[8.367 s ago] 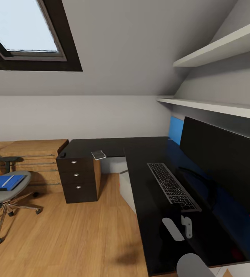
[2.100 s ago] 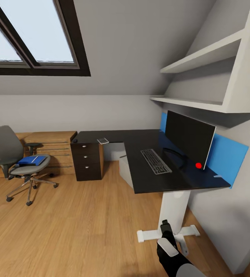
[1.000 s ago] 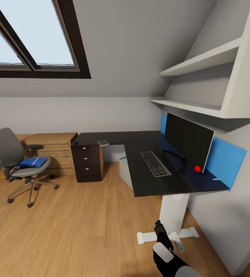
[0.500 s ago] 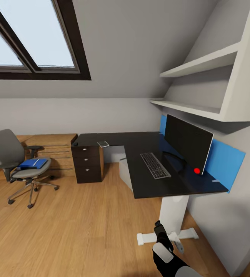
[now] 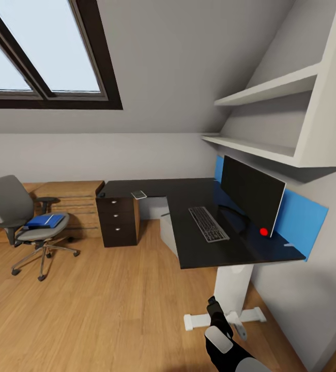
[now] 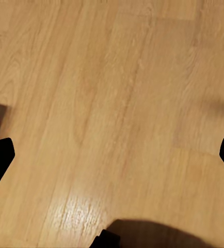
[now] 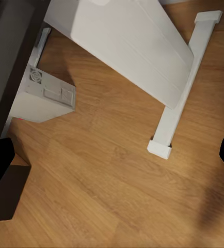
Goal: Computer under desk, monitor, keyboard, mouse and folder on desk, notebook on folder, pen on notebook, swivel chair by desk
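Observation:
The black L-shaped desk (image 5: pixel 188 188) carries the dark monitor (image 5: pixel 252 192), the keyboard (image 5: pixel 208 223) in front of it and a red mouse (image 5: pixel 263 231) by the monitor's near corner. A small grey notebook (image 5: pixel 138 195) lies on the desk's far wing. Beneath the desk stands the white computer (image 5: pixel 168 232) (image 7: pixel 45 95). At the left, the grey swivel chair (image 5: pixel 13 206) stands apart from the desk with the blue folder (image 5: pixel 45 221) on its seat. My right gripper (image 5: pixel 216 309) (image 7: pixel 112 155) hangs open and empty above the floor near the desk's foot. My left gripper (image 6: pixel 112 155) is open over bare floor.
A dark drawer unit (image 5: pixel 119 219) stands under the desk's far wing. The desk's white leg (image 5: pixel 232 289) (image 7: pixel 127 46) and foot (image 7: pixel 179 88) are close to my right arm. A wooden chest of drawers sits behind the chair, and white shelves (image 5: pixel 261 93) hang above the monitor.
I have backed away from the desk, so the whole workspace now shows. My right arm came off the desktop and hangs low. Over the last second the picture only drifted slightly.

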Motion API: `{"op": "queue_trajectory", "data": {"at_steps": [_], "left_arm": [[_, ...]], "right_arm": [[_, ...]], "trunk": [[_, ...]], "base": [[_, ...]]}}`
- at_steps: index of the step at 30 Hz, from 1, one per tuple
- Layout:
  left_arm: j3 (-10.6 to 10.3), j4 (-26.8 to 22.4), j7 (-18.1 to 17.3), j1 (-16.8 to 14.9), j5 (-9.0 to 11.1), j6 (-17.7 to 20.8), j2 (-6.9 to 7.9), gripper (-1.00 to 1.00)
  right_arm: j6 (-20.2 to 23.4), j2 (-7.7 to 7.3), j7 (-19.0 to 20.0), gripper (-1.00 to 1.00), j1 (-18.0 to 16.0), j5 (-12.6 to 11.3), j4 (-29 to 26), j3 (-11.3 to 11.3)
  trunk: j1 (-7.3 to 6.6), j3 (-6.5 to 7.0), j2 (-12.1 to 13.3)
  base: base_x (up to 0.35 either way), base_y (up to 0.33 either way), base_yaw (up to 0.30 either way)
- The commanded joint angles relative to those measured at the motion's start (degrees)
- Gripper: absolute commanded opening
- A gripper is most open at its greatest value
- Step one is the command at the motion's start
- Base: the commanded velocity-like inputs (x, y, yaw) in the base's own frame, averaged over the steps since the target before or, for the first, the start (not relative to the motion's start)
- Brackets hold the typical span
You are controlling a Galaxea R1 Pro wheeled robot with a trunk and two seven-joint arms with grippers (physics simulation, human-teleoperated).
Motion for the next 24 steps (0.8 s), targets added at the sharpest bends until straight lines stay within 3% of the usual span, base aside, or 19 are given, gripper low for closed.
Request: {"op": "queue_trajectory", "data": {"at_steps": [1, 8, 19, 24], "left_arm": [[-0.5, 0.0, 0.3, 0.0, 0.5, -0.2, 0.02, 1.0], [-0.4, 0.0, 0.3, 0.0, 0.5, -0.2, 0.04, 1.0], [-0.5, 0.0, 0.3, 0.0, 0.4, -0.3, -0.05, 1.0], [-0.6, 0.0, 0.3, 0.0, 0.4, -0.3, -0.07, 1.0]], "right_arm": [[-0.2, 0.0, -0.5, 1.0, 0.0, -0.1, 0.0, 0.4], [-0.2, 0.0, -0.5, 1.0, 0.0, -0.1, 0.7, 0.4], [-0.2, -0.06, -0.6, 1.0, 0.0, 0.0, 7.5, 0.3], [-0.1, -2.69, -0.6, 1.0, 0.0, -0.1, 9.6, 0.2]], "trunk": [[-0.22, 0.11, 0.4], [-1.76, 1.36, 3.2], [-4.17, 3.34, 7.6], [-5.27, 4.24, 9.6]], "base": [[0.0, 0.0, 0.0], [0.0, 0.0, 0.0], [0.0, 0.0, 0.0], [0.0, 0.0, 0.0]]}}
